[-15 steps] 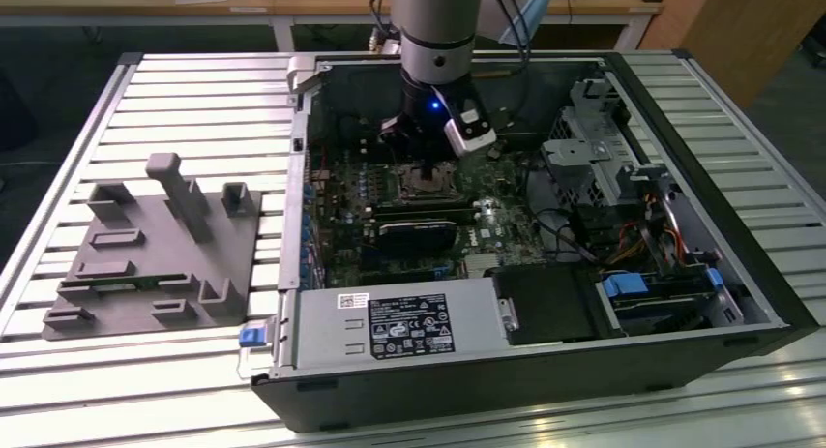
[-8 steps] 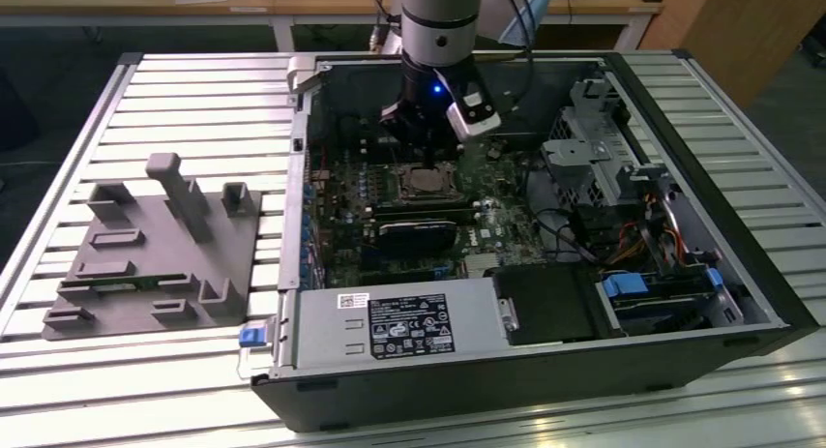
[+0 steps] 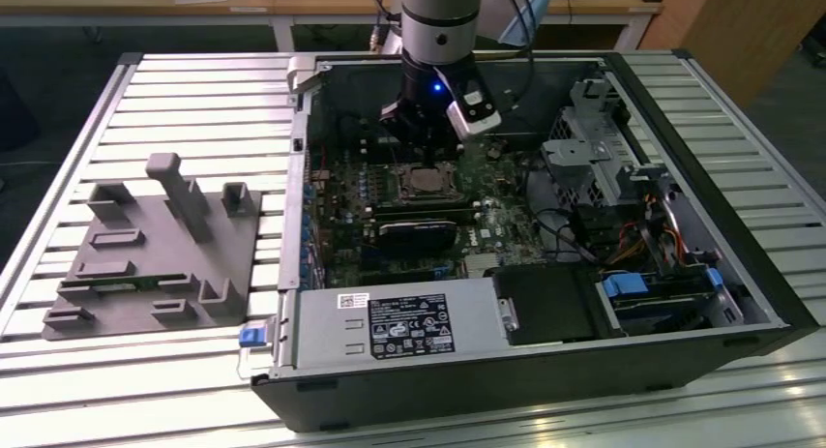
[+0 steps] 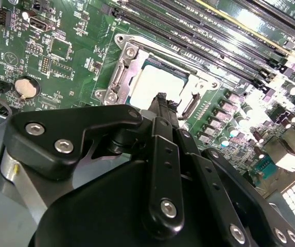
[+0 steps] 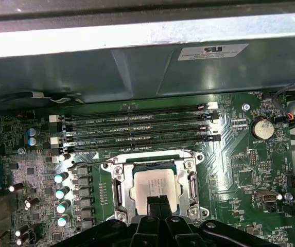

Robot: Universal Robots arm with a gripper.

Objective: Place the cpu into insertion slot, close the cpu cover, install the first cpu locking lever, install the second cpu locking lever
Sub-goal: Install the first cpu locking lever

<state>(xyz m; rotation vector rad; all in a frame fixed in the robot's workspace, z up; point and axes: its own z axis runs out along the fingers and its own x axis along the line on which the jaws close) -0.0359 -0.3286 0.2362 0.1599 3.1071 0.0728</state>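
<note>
The cpu [image 5: 155, 184] lies in the insertion slot [image 5: 117, 191], its silver-grey top facing up; it is also in the second wrist view [image 4: 160, 82]. The cpu cover [image 5: 192, 177] lies flat around the chip as a silvery frame [image 4: 120, 77]. My gripper [image 5: 157, 204] hovers just above the chip's near edge, its two dark fingers [image 4: 161, 105] pressed together with nothing between them. In the exterior view my gripper [image 3: 420, 143] hangs inside the open computer case, right over the socket [image 3: 424, 183]. A thin metal lever [image 5: 84, 164] runs beside the socket.
Long black memory slots [image 5: 137, 128] lie just past the socket. A row of capacitors [image 5: 61, 198] stands on one side and a coin battery [image 5: 261, 128] on the other. The silver-grey power-supply box [image 3: 410, 324] and drive cages [image 3: 594, 167] crowd the case. A grey fixture [image 3: 155, 245] sits outside.
</note>
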